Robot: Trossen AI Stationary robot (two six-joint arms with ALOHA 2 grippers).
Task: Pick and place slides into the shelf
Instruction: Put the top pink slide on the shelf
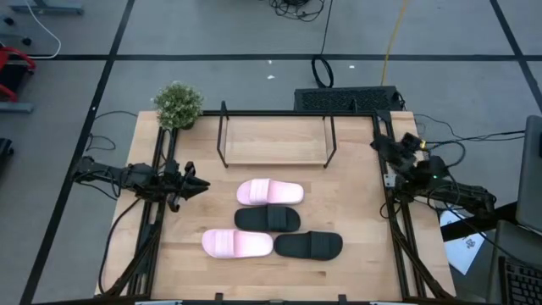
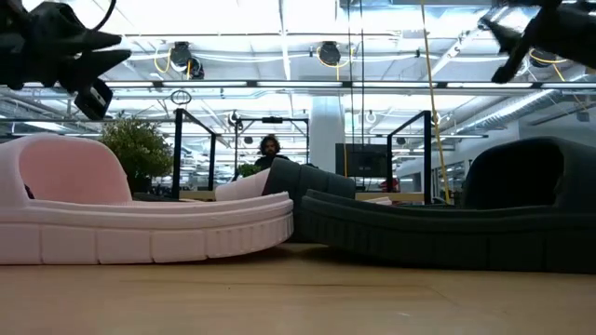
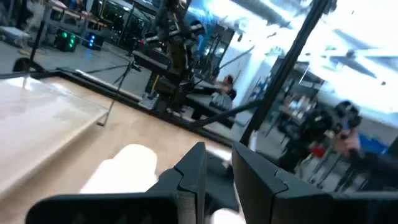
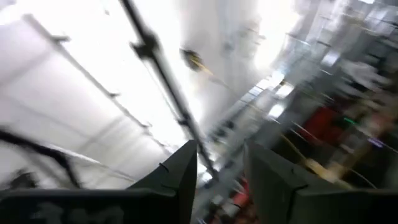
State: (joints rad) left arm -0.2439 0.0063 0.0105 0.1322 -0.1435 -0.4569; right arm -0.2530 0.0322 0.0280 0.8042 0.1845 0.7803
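Four slides lie soles down in the middle of the table: a pink slide (image 1: 269,192), a black slide (image 1: 268,219) just nearer than it, a second pink slide (image 1: 237,244) and a second black slide (image 1: 308,246) nearest the near edge. The shelf (image 1: 275,140) stands at the far middle with its board bare. My left gripper (image 1: 201,185) is open and empty, raised at the left of the slides. Its wrist view shows a pink slide (image 3: 124,168) past its fingers. My right gripper (image 1: 378,144) is open and empty, raised at the far right beside the shelf.
A small potted plant (image 1: 178,106) stands at the far left corner. A black box (image 1: 347,100) sits behind the shelf. Black frame rails (image 1: 157,212) run along the left and right (image 1: 394,220) table edges. In the low view a person (image 2: 269,149) shows in the room far beyond the table.
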